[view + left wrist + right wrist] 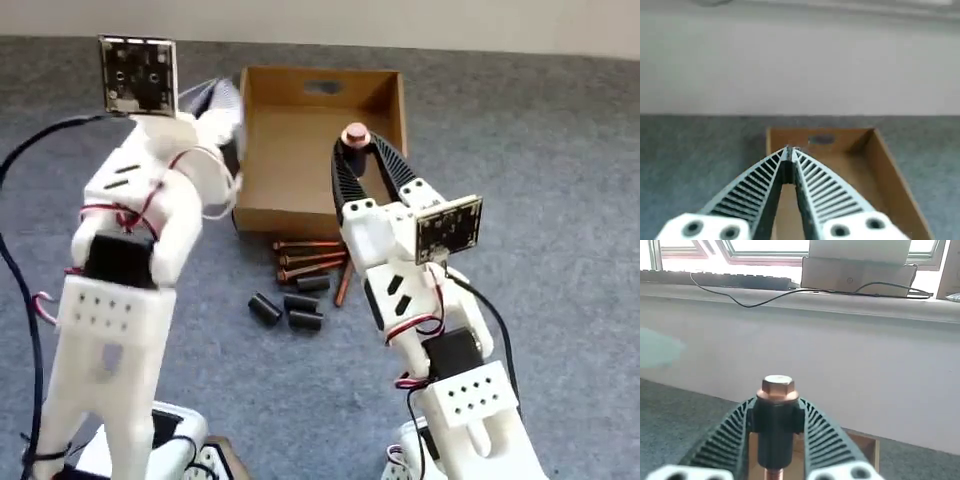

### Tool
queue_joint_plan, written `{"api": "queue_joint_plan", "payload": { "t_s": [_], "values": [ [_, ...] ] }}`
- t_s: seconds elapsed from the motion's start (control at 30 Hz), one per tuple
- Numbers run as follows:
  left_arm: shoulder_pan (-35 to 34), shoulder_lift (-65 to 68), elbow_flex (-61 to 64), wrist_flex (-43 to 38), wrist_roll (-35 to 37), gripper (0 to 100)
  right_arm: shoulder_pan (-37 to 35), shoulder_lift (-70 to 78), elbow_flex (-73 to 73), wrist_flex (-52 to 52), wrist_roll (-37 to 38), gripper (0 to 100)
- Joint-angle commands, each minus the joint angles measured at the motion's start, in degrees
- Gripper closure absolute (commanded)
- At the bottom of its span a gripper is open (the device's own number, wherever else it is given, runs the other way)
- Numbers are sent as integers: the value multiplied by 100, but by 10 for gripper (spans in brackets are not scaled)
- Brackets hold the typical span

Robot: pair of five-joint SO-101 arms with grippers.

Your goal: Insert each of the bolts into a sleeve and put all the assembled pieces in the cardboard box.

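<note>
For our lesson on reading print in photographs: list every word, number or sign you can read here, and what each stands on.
No readable text.
Cardboard box: plain.
Loose bolts, sleeves, and the sleeved bolt in the right gripper: no marks.
Circuit boards on the arms: specks too small to read.
Box on the windowsill: mark too blurred to read.

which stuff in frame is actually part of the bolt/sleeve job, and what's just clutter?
Job:
- cardboard box
- loose bolts on the carpet
- loose sleeves beside them
- sleeved bolt held in the right end effector
- left end effector, shut and empty

Lying about:
- keyboard, black cable and brown carton on the windowsill
</note>
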Motion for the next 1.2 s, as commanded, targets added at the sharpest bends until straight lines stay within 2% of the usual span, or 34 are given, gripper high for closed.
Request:
{"api": "queue_joint_plan", "payload": {
  "t_s": [0.0,0.1,0.17,0.33,0.57,0.73,0.93,1.03,1.17],
  "values": [
    [-752,259,620,202,18,990,75,-22,-251,-92,26,992],
    [-1209,725,1209,255,18,990,75,-13,-198,-48,26,992],
    [-1332,1165,1473,255,-9,990,66,-13,-242,330,26,992],
    [-1314,2580,1534,-149,-738,990,66,-13,-444,892,-396,992],
    [-1323,3785,1112,-193,-721,990,75,-4,-1367,2273,-527,992],
    [-1314,3952,1077,-220,-721,990,171,136,-1631,2624,-501,992],
    [-1305,3969,1103,-220,-721,990,611,1701,-2369,2835,-501,992],
    [-1305,3978,1103,-220,-721,990,971,2782,-3213,3319,-536,992],
    [-1297,3987,1103,-220,-721,990,1086,3978,-4470,3881,-536,992]
  ]
}}
